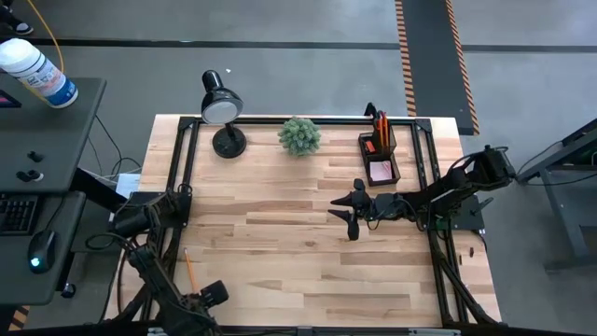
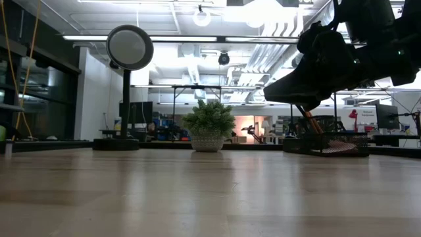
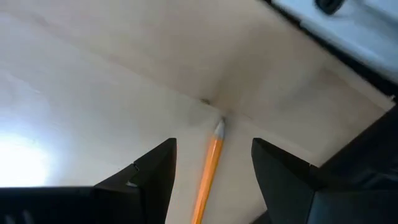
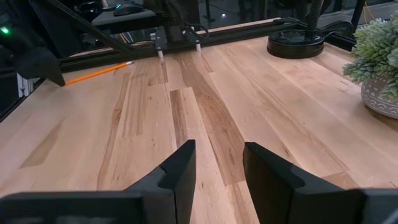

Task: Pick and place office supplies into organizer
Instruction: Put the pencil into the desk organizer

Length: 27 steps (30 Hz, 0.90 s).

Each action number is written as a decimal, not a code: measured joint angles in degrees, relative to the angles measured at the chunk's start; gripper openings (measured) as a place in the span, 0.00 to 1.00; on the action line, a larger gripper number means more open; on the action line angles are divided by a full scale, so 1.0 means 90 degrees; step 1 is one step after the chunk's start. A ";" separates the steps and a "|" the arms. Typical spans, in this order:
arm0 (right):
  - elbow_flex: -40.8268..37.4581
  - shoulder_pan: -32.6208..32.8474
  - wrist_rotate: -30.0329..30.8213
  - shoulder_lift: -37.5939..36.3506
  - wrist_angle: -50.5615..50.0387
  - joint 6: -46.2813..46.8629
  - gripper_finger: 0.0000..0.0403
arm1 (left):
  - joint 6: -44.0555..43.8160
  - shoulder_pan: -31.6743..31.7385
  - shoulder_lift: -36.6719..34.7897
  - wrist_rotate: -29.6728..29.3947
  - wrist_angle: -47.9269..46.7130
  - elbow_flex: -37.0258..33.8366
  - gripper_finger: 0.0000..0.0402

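pencil (image 3: 210, 168) at table's 8 o'clock | light, stiff, rolls; pinch mid-shaft | left gripper (image 3: 214, 171) fingers apart, straddling it | right gripper (image 1: 352, 213) empty, apart, near organizer (image 1: 380, 149)

orange pencil (image 1: 188, 270) flat near table's left edge; black mesh organizer (image 1: 380, 155) far right

High view: straight down from above, far, covering the whole table (image 1: 280, 243).
Low view: tabletop height, level, facing the lamp (image 2: 129, 52) and plant (image 2: 208, 125).
Left wrist view: very near the wood, over a pencil (image 3: 208, 171).
Right wrist view: low, across the table.
Shared: all 4 views show the tabletop; the pencil shows in 3.
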 joint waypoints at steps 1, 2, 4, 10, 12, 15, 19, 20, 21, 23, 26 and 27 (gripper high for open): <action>0.0000 0.0002 -0.0001 0.0000 0.0000 0.0000 0.31 | 0.0004 0.0002 0.0000 -0.0036 0.0068 -0.0012 0.49; 0.0000 0.0000 -0.0002 0.0000 0.0000 0.0000 0.31 | 0.0005 0.0000 0.0000 -0.0075 0.0085 -0.0014 0.49; 0.0000 0.0000 -0.0001 0.0000 -0.0002 0.0000 0.31 | 0.0014 -0.0003 0.0000 -0.0099 0.0071 -0.0014 0.49; 0.0000 0.0002 -0.0001 0.0000 -0.0002 0.0000 0.31 | 0.0023 0.0002 -0.0007 -0.0255 0.0096 -0.0014 0.49; 0.0000 0.0000 0.0000 0.0000 -0.0002 0.0000 0.31 | 0.0023 0.0007 -0.0022 -0.0305 0.0278 -0.0073 0.49; 0.0000 0.0000 0.0000 0.0000 -0.0002 0.0000 0.31 | 0.0016 0.0002 -0.0053 -0.0260 0.0668 -0.0270 0.49; 0.0000 0.0000 0.0000 0.0000 -0.0016 0.0000 0.31 | -0.0042 0.0008 -0.0083 -0.0199 0.0755 -0.0405 0.49; 0.0000 0.0000 0.0000 0.0000 -0.0017 0.0000 0.31 | -0.0036 0.0007 -0.0081 -0.0220 0.0723 -0.0407 0.49; 0.0000 0.0000 0.0000 0.0000 -0.0014 0.0000 0.31 | 0.0001 0.0004 -0.0076 -0.0229 0.0699 -0.0405 0.47; 0.0000 0.0000 0.0000 0.0000 -0.0016 0.0000 0.31 | 0.0031 0.0007 -0.0070 -0.0237 0.0654 -0.0405 0.43; 0.0000 0.0001 0.0000 0.0000 -0.0016 0.0000 0.31 | 0.0030 0.0012 -0.0058 -0.0224 0.0554 -0.0405 0.33; 0.0000 0.0000 0.0000 0.0000 -0.0017 0.0000 0.31 | 0.0033 0.0012 -0.0056 -0.0222 0.0511 -0.0412 0.30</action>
